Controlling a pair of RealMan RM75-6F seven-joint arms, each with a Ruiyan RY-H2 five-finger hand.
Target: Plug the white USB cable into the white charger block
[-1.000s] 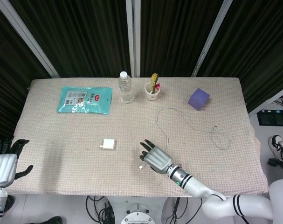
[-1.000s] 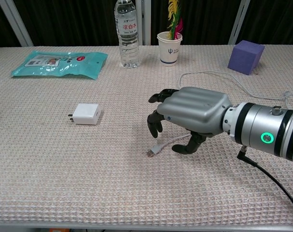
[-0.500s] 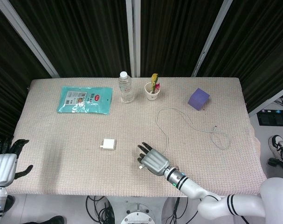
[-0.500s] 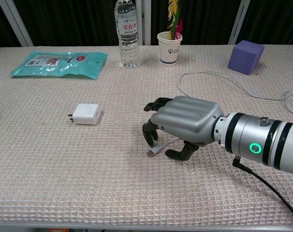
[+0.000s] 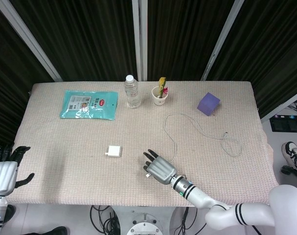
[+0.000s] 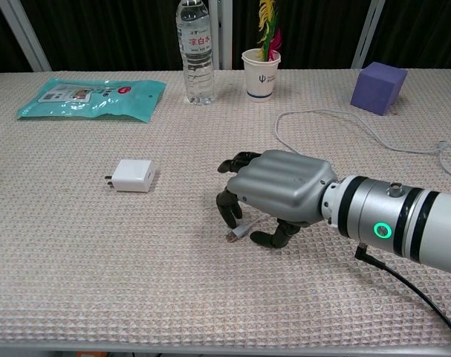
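The white charger block [image 5: 114, 151] [image 6: 134, 175] lies flat left of the table's middle, prongs pointing left. From the far right, the white USB cable [image 5: 170, 132] [image 6: 322, 115] loops toward the front, and its plug [image 6: 235, 234] rests on the cloth. My right hand [image 5: 159, 168] [image 6: 277, 186] is low over that plug end, palm down. Its fingers [image 6: 229, 212] curl to the cloth on one side and the thumb [image 6: 273, 238] on the other. Whether they pinch the cable is hidden. My left hand [image 5: 4, 176] hangs off the table's front left corner, fingers apart, holding nothing.
Along the back stand a water bottle [image 5: 132, 92] [image 6: 195, 52] and a paper cup [image 5: 159, 96] [image 6: 261, 74] with feathers. A purple cube [image 5: 208, 104] [image 6: 379, 88] sits back right. A teal packet [image 5: 88, 104] [image 6: 91, 97] lies back left.
My right hand has sunk toward the cloth and slid slightly left and nearer the front, its fingers and thumb closing in around the plug end. The left hand and the charger have not moved.
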